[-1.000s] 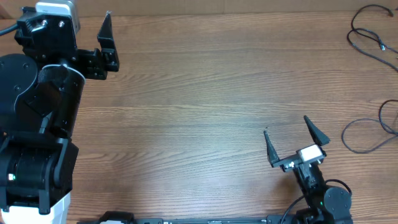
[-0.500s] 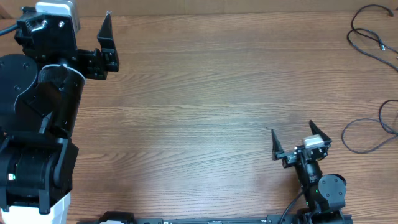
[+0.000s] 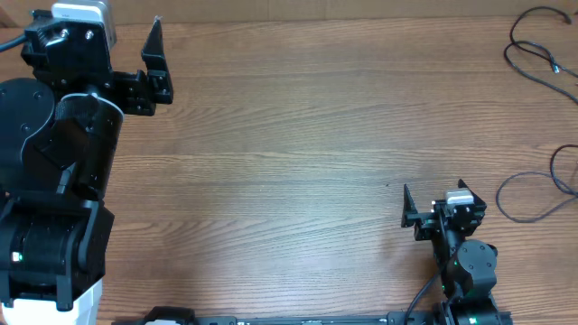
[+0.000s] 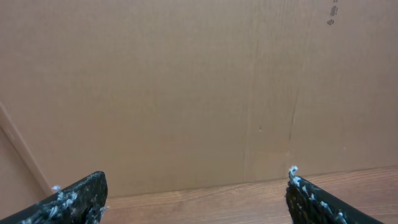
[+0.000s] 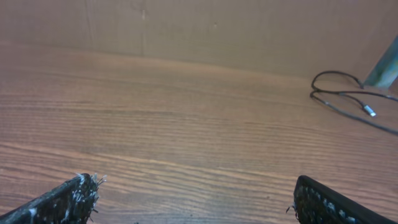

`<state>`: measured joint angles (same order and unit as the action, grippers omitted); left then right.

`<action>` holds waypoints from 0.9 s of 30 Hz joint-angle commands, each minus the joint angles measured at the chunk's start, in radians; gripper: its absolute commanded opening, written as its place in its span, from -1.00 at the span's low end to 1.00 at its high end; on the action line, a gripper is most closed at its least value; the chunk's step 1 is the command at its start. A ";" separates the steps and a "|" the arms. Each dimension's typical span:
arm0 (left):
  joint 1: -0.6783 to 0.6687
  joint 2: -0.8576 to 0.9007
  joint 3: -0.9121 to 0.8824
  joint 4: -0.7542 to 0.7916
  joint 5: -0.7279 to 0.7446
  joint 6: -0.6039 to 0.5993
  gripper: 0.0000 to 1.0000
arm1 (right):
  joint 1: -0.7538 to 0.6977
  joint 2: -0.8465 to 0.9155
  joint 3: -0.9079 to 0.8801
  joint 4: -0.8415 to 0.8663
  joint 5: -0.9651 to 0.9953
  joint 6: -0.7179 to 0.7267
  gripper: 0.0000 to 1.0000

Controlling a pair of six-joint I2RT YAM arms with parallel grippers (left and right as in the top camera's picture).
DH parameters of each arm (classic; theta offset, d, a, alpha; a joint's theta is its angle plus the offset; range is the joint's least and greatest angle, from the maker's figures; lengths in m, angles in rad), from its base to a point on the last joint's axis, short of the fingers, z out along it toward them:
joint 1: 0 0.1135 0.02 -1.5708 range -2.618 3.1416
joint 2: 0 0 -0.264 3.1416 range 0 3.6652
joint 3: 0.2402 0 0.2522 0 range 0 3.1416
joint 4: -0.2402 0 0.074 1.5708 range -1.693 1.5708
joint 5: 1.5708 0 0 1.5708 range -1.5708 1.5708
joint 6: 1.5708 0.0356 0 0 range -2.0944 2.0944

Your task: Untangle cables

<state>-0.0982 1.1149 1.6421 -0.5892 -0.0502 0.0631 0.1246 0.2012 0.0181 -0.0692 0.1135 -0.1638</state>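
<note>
Where the table [image 3: 289, 135] ends on the right, the cables [image 3: 554, 63] are seen as two loose loops, gripped by nothing. The right gripper [image 3: 433, 188] is held open nearby; the left gripper [image 4: 193, 177] is spread wide.

In the overhead view, the cables [image 3: 554, 65] run off the right edge, so their full length cannot be seen. The left arm [image 3: 54, 181] is cut by the left and bottom edges. In both wrist views, the bottom edge cuts off all but the fingertips [image 4: 74, 199] [image 5: 62, 202]. The print [image 4: 333, 12] on the cardboard [image 4: 186, 81] is too small to read.
</note>
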 commanded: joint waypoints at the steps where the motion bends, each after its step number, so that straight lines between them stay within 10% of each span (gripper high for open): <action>1: -0.001 0.000 -0.004 0.007 -0.009 0.020 0.82 | -0.005 0.004 -0.010 0.043 0.031 0.006 1.00; 27: -0.001 0.002 -0.004 0.014 -0.003 0.020 0.82 | -0.004 0.008 -0.010 0.003 0.043 0.007 1.00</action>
<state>-0.0982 1.1149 1.6421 -0.5827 -0.0498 0.0631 0.1246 0.2077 0.0181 -0.0711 0.1463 -0.1612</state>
